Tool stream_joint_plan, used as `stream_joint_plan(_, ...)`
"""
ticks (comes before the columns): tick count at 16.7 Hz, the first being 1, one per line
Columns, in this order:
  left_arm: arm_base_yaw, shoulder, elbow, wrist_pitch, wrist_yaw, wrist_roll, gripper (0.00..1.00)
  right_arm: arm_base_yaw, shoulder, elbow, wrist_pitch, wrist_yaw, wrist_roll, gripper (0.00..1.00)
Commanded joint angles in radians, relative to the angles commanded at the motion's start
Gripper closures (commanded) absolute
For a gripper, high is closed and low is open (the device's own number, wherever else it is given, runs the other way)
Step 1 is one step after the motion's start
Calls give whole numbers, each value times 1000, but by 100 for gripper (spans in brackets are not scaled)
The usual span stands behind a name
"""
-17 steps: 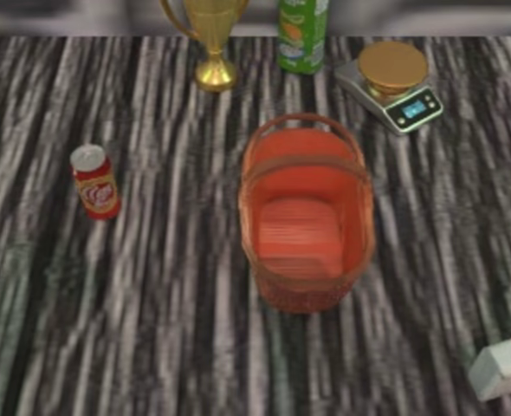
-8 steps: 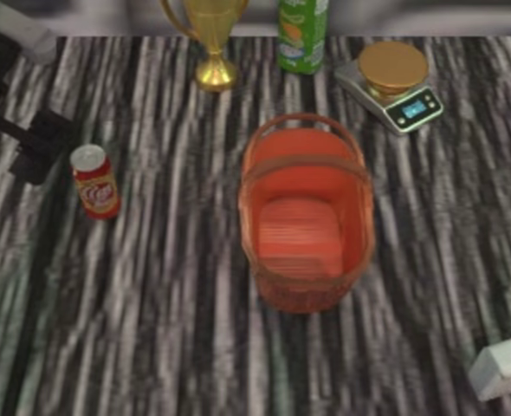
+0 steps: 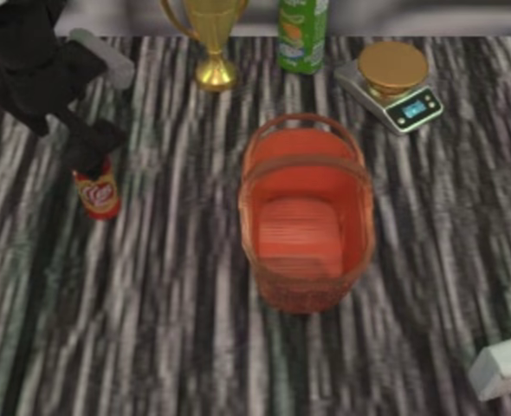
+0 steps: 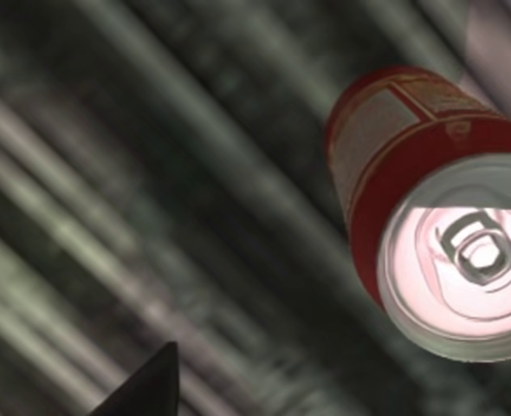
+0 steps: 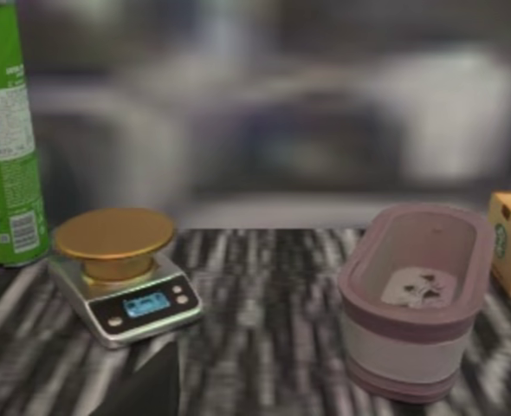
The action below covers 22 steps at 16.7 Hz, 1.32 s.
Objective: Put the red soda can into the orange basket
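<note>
Top view: orange basket [image 3: 307, 217] holds nothing — left pincer [image 3: 89, 156] over red soda can [image 3: 98, 192], grip state indiscernible.

The left arm [image 3: 30, 69] is matte black and blocky, built of chunky angular segments, with a pale grey rounded link [image 3: 104, 59] showing behind it and a sliver of white at its upper end. Its black gripper [image 3: 89, 149] narrows to a dark tip. In each wrist view a single black, pointed finger [image 4: 143, 390] appears, seemingly smooth and unmarked. No cables or screws can be made out.
</note>
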Motion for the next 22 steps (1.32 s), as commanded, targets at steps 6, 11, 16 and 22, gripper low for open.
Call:
stream_joint_plan(6,-9,108,107,-58,0,32,0,0,0,0,0,0,0,0)
stream_joint_plan(11,-7,110,88,-38,0,34,0,0,0,0,0,0,0,0)
stream_joint_plan(16,-8,138,-18,101,1,34,0,0,0,0,0,0,0,0)
stream_joint_plan(22,-8,144,-34,119,1,34,8,0,0,0,0,0,0,0)
